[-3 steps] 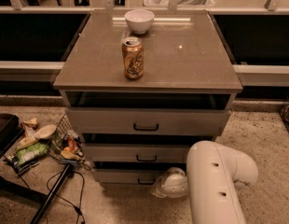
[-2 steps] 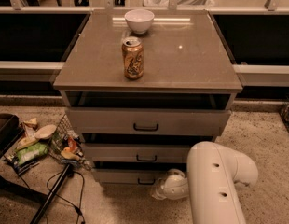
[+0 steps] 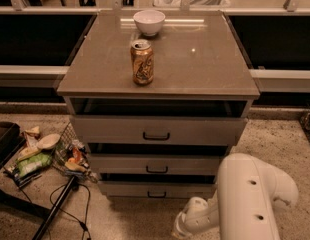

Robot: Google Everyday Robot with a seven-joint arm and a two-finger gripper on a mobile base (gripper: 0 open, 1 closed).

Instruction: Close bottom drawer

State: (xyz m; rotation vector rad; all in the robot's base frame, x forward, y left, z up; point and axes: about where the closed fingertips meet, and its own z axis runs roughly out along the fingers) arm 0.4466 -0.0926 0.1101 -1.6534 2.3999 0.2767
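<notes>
The bottom drawer is the lowest of three grey-beige drawers in the cabinet. It stands pulled out slightly, with a small black bar handle at its centre. The middle drawer and top drawer above it are also pulled out a little. My white arm fills the lower right. The gripper end is low, in front of the right half of the bottom drawer's front, close to the floor. Its tip is partly cut off by the frame's lower edge.
A soda can and a white bowl stand on the cabinet top. Snack packets and a wire basket lie on the floor at left, with a black pole and cable beside them.
</notes>
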